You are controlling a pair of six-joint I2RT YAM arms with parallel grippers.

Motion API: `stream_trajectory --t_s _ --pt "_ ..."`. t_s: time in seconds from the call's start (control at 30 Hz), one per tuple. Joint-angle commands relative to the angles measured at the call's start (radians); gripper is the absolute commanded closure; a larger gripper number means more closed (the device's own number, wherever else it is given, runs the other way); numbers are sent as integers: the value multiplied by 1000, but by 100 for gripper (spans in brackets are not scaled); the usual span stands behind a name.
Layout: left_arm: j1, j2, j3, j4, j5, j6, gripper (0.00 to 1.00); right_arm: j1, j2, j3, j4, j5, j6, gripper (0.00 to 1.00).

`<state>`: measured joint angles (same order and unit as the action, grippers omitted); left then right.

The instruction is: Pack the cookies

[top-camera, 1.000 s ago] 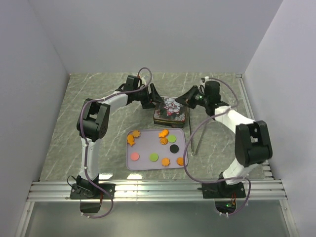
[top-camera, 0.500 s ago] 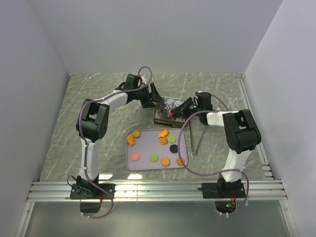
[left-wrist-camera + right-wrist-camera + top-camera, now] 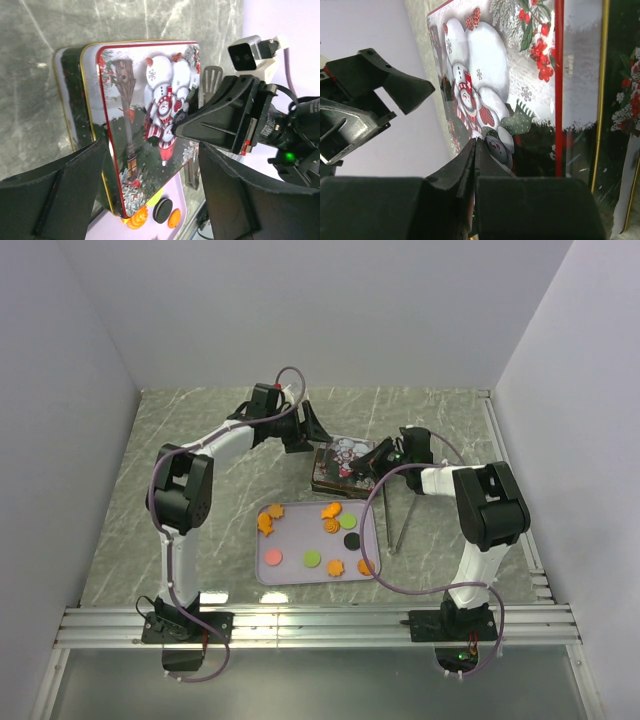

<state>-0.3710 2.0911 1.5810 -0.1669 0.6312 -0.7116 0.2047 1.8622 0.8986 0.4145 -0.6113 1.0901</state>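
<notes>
The cookies lie scattered on a lavender tray (image 3: 318, 581): orange pieces (image 3: 268, 521), two green discs (image 3: 311, 558), a black one (image 3: 351, 540) and a pink one (image 3: 273, 557). In the left wrist view an orange cookie (image 3: 135, 220) and a black cookie (image 3: 162, 210) show past the tin. Behind the tray stands a closed snowman tin (image 3: 340, 475) (image 3: 125, 120) (image 3: 520, 70). My left gripper (image 3: 312, 428) (image 3: 150, 147) hangs open by the tin's far-left end, holding nothing. My right gripper (image 3: 371, 463) (image 3: 475, 142) is shut, its tip down on the lid.
A thin metal utensil (image 3: 400, 520) lies on the marble table (image 3: 200, 460) to the right of the tray. White walls close in the back and both sides. An aluminium rail (image 3: 320, 625) runs along the near edge.
The right arm swung down with its gripper shut, its tip landing on the tin lid. The left gripper rose a little by the tin.
</notes>
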Motion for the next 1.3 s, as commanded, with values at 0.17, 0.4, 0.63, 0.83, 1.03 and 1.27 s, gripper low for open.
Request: stream_trajectory --t_s 0.17,0.4,0.63,0.83,1.03,1.27 --pt "12 -138 -39 -71 -172 49 17 24 17 58 -131 50 -64 97" --pt "58 -236 -127 -69 -223 37 16 78 -12 181 -252 64 -133 93" --pt "89 -325 -199 -57 -243 32 15 128 -61 290 -356 85 -182 90" --pt "124 -419 -243 -65 -257 43 14 156 -144 387 -453 111 -220 89" --pt "144 -546 -302 -89 -286 69 12 197 -267 490 -568 127 -292 89" --pt "145 -752 -424 -141 -323 124 8 278 -486 461 -651 159 -401 78"
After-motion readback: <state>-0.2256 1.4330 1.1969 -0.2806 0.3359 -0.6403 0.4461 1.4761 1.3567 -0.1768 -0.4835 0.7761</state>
